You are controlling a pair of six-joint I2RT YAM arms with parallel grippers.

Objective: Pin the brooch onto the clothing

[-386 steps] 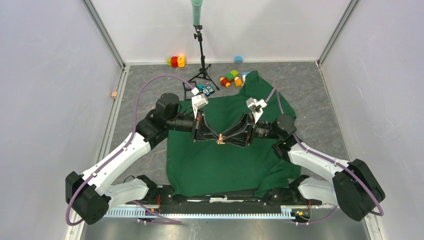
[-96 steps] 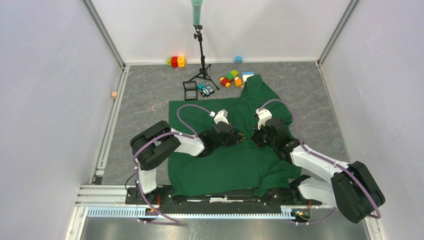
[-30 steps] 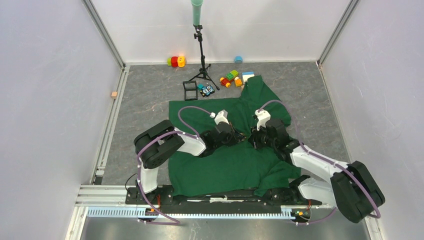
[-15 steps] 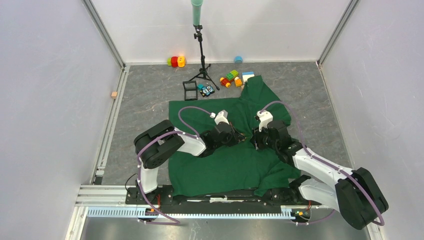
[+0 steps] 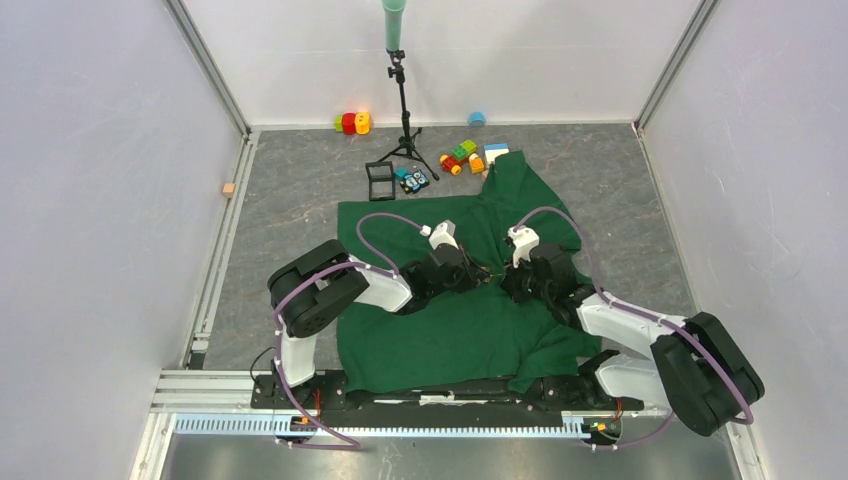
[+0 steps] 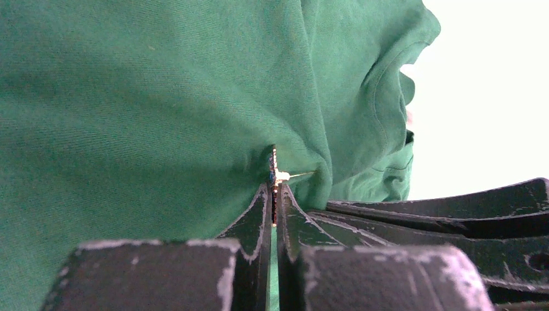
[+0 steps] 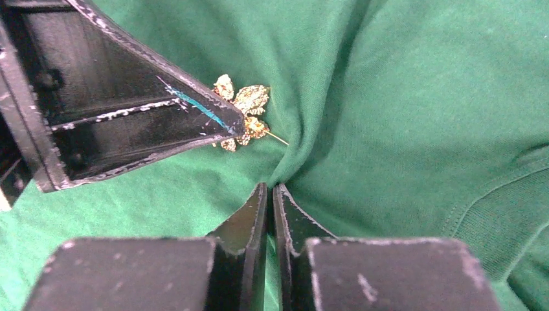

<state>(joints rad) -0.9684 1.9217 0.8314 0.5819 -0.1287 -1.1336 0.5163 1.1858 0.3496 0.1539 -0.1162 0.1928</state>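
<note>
The left hand [image 6: 274, 188] pinches the brooch [image 7: 248, 102] mid-frame, pin tip at a fold of the clothing [image 7: 401, 97] pinched by the right hand [image 7: 270, 191]. If that fold slips, the pin may skid off.

The dark green soft-fabric T-shirt [image 5: 450, 330] lies spread on the grey stone-patterned table [image 5: 290, 190], just ahead of the arm bases. Over its middle, the black two-finger left gripper [image 6: 274, 194] sits on the left and the black two-finger right gripper [image 7: 269, 191] on the right, tips close together. Between the left tips sits the small gold leafy metal brooch [image 7: 243, 110], its pin pointing at a shirt fold caught between the right tips. Behind the shirt stands a black metal tripod [image 5: 404, 120], with coloured plastic toy blocks [image 5: 462, 156] to its right.
</note>
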